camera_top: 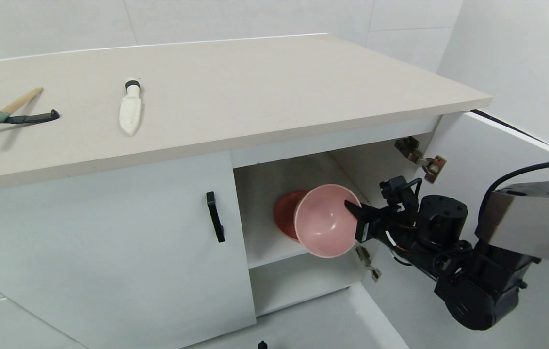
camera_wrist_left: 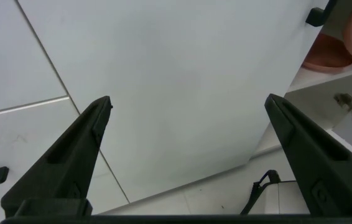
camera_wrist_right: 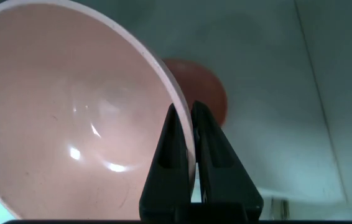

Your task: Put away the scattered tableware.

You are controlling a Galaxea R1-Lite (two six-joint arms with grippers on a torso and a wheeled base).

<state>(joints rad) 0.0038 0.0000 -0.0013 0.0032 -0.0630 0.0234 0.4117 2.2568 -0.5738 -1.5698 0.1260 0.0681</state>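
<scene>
My right gripper (camera_top: 353, 209) is shut on the rim of a pink bowl (camera_top: 324, 221), holding it tipped on its side at the mouth of the open cabinet. In the right wrist view the fingers (camera_wrist_right: 177, 143) pinch the bowl's edge (camera_wrist_right: 70, 112). Behind it a red bowl (camera_top: 285, 213) sits on the cabinet's upper shelf (camera_top: 274, 249); the red bowl (camera_wrist_right: 204, 93) also shows past the pink rim. My left gripper (camera_wrist_left: 188, 106) hangs open low in front of the closed cabinet door, nothing between its fingers. A white sheathed knife (camera_top: 130, 111) and crossed wooden and black utensils (camera_top: 10, 115) lie on the countertop.
The right cabinet door (camera_top: 497, 160) is swung wide open beside my right arm, its hinges (camera_top: 420, 157) exposed. The left door (camera_top: 109, 242) with a black handle (camera_top: 215, 216) is closed. A lower shelf (camera_top: 298, 283) lies below. White tiled walls back the countertop (camera_top: 255, 87).
</scene>
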